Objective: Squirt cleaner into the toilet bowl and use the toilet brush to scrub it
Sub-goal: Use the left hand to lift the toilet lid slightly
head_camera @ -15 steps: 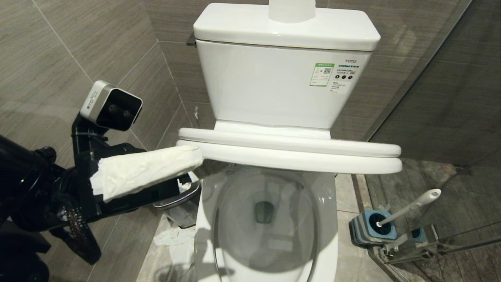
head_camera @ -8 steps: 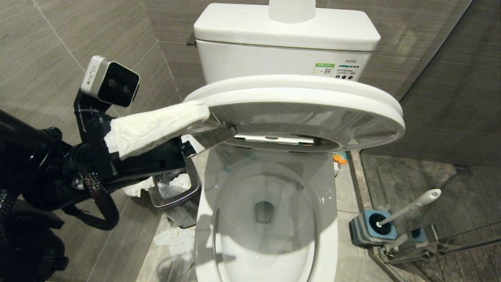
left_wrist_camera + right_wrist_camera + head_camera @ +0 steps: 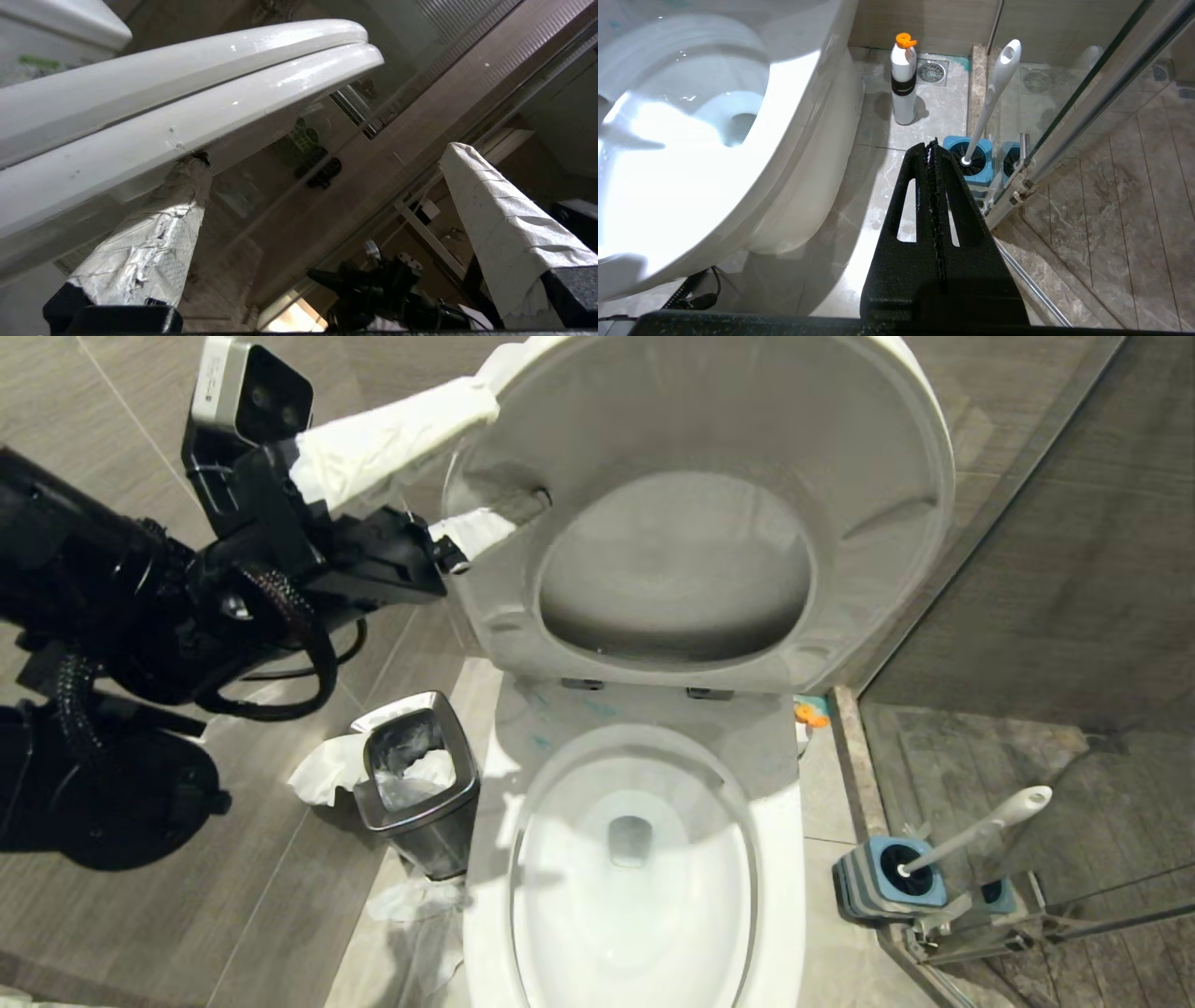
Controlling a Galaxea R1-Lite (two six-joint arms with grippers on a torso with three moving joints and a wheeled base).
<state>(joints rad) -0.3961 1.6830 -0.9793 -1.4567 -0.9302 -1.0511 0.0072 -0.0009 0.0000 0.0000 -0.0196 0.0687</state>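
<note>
On your far left, the left gripper (image 3: 471,467) is raised high beside the toilet with its two white-wrapped fingers (image 3: 392,429) spread as wide as they go. They are both in front of the left edge of the seat and lid (image 3: 709,485), which stand tilted up and back together; in the left wrist view one wrapped finger (image 3: 159,242) lies against the underside of the seat edge and the other stands well apart, so nothing is clamped.

Below the arm, on the floor left of the toilet, you see a small square steel waste bin (image 3: 417,784) with crumpled paper in it and beside it.

In the middle, the toilet bowl (image 3: 635,887) is uncovered, white and glossy, with water at the drain. A few thin blue smears (image 3: 597,709) mark the rim just under the hinges.

To the right of the toilet, far back by the wall, a white bottle with an orange cap (image 3: 903,79) stands upright on the floor. Nearer you, the toilet brush (image 3: 976,835) leans in its blue holder (image 3: 887,877) beside the glass partition (image 3: 1074,569).

The right gripper (image 3: 934,154) is parked low on the right, above the floor, its black fingers pressed together and empty.
</note>
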